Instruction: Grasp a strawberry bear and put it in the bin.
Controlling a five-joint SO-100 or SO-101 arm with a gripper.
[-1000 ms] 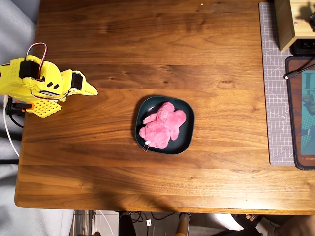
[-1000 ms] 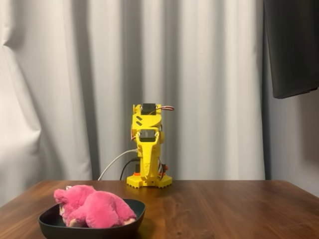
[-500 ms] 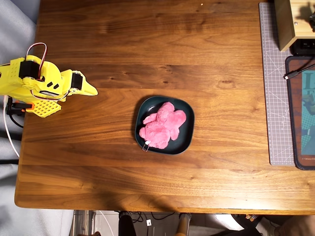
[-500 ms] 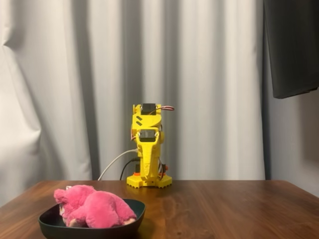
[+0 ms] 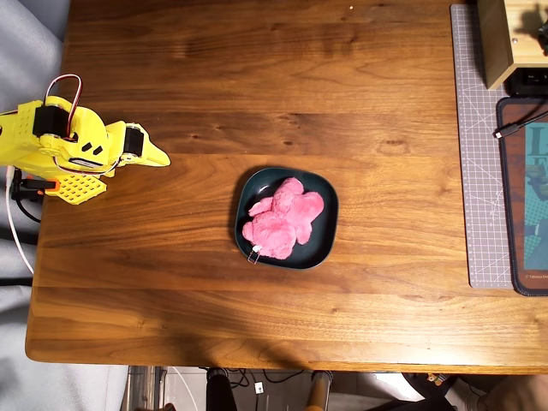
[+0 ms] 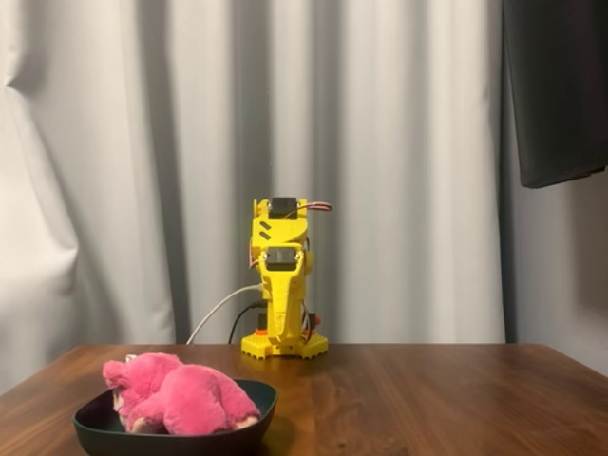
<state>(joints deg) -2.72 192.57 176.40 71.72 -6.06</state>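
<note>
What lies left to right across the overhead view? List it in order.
Yellow arm → gripper → bin holding the strawberry bear → grey cutting mat → wooden box.

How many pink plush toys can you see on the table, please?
1. The strawberry bear lies inside the bin near the middle of the table in the overhead view; the fixed view shows the same one. No other shows, though table edges are cropped.

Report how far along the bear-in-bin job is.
Done: the strawberry bear already lies inside the bin, also seen in the fixed view. In hand: nothing; the gripper is folded back at the arm's base, well apart from the dish, jaws together. Left: nothing visible remains.
</note>
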